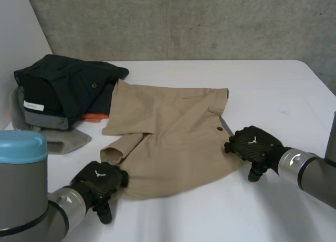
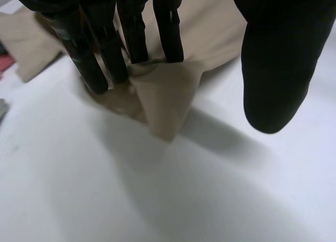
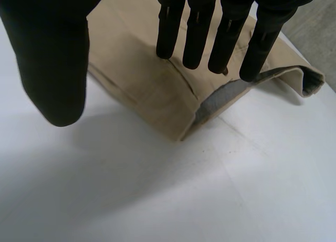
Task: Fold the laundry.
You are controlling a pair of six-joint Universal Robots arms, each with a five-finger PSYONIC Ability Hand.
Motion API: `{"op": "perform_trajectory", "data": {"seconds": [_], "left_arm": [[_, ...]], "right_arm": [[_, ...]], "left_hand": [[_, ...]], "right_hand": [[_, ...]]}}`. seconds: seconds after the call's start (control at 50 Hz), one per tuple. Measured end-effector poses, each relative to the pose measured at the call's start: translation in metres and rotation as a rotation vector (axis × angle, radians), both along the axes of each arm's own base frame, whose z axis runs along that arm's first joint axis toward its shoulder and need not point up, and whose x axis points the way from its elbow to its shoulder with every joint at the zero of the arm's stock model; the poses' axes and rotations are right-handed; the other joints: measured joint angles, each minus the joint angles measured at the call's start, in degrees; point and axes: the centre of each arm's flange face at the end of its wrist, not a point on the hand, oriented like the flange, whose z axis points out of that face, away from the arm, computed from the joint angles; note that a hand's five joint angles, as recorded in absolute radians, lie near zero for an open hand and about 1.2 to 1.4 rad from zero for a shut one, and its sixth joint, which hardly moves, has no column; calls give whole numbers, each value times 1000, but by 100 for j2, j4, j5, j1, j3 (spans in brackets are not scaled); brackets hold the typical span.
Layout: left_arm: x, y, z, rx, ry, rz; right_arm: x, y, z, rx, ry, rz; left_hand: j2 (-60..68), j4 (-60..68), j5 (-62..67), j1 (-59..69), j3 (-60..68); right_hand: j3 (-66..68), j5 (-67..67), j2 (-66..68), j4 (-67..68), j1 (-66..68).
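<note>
Tan shorts (image 1: pixel 168 132) lie flat in the middle of the white table (image 1: pixel 273 84), with a button near their right edge. My left hand (image 1: pixel 100 180) is at the shorts' near left corner. In the left wrist view its straight fingers (image 2: pixel 131 32) rest on that folded corner (image 2: pixel 168 100) while the thumb (image 2: pixel 278 69) stands well apart over bare table. My right hand (image 1: pixel 253 143) is at the shorts' right edge. Its straight fingers (image 3: pixel 194 27) hover over the tan cloth (image 3: pixel 142 79) by the grey-lined waistband (image 3: pixel 220 103), thumb (image 3: pixel 52 58) spread wide. Both hands are open.
A pile of dark folded garments (image 1: pixel 63 84) sits at the back left, on a grey cloth (image 1: pixel 63 139), with something orange (image 1: pixel 95 116) peeking out beside the shorts. Bare table stretches to the right and along the near edge. A concrete wall stands behind.
</note>
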Motion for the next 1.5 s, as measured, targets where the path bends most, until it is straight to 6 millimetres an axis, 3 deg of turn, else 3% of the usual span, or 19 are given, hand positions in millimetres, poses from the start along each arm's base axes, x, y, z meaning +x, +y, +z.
{"op": "perform_trajectory", "data": {"seconds": [0.32,0.36,0.4,0.48,0.54,0.64,0.72,0.76,0.82,0.88,0.96,1.02,1.08,1.14,1.22,1.34,1.46,1.5], "left_arm": [[-14,-26,-18,-141,-54,35],[-16,-30,-20,-166,-69,24],[-19,-33,-22,-193,-85,11],[-23,-41,-26,-246,-115,-10],[-26,-49,-29,-298,-140,-22],[-29,-60,-29,-366,-168,-24],[-31,-69,-10,-460,-161,-10],[-32,-71,11,-516,-124,-1],[-33,-66,67,-640,-8,13],[-29,-52,122,-739,111,11],[-17,-24,176,-795,211,-4],[-9,-4,197,-780,232,-21],[-1,14,205,-729,221,-44],[3,27,202,-658,188,-69],[4,37,184,-545,130,-103],[-3,30,143,-372,32,-133],[-20,-10,107,-321,-15,-126],[-34,-44,93,-366,-16,-118]], "right_arm": [[10,-15,-27,-91,-55,9],[12,-17,-27,-101,-65,7],[14,-19,-27,-112,-78,1],[17,-23,-24,-126,-103,-19],[19,-24,-22,-132,-118,-35],[21,-23,-17,-132,-125,-46],[22,-20,-2,-133,-114,-59],[22,-19,11,-144,-109,-70],[20,-19,46,-182,-101,-102],[16,-16,82,-221,-97,-138],[7,-4,133,-261,-92,-185],[2,8,160,-269,-86,-199],[-3,21,177,-263,-67,-198],[-6,30,182,-240,-29,-186],[-10,39,174,-189,47,-159],[-12,33,143,-103,134,-134],[-6,6,109,-54,125,-157],[0,-15,94,-54,85,-186]], "left_hand": [[196,155,203,67,52],[429,407,443,402,332],[881,872,890,920,814],[1908,1894,1896,1856,1898],[3746,3784,3754,3771,3705],[4183,4201,4120,3945,4122],[4259,4279,4153,3945,4193],[4259,4293,4153,3945,4193],[4259,4293,4153,3945,4193],[4259,4294,4153,3945,4193],[4259,4295,4185,3945,4194],[4259,4295,4185,3945,4208],[4260,4296,4185,3945,4209],[4259,4296,4214,3945,4209],[4259,4296,4214,3945,4209],[4260,4297,4214,3945,4210],[4260,4298,4214,3945,4212],[4281,4299,4214,3945,4221]], "right_hand": [[1685,1605,1712,1656,1541],[3208,3101,3271,3190,2539],[3814,3719,3845,3819,2906],[3938,3935,3892,4011,3160],[3939,3947,3892,4011,3198],[3939,3974,3892,4012,3198],[3939,3979,3892,4012,3198],[3939,3979,3892,4012,3198],[3939,3979,3892,4014,3198],[3939,3979,3892,4017,3198],[3939,3979,3892,4023,3198],[3939,3979,3892,4026,3198],[3939,3979,3892,4027,3198],[3939,3979,3892,4027,3198],[3939,3979,3892,4027,3198],[3939,3979,3892,4028,3198],[3939,3979,3892,4027,3337],[3939,3979,3892,4027,3338]]}}
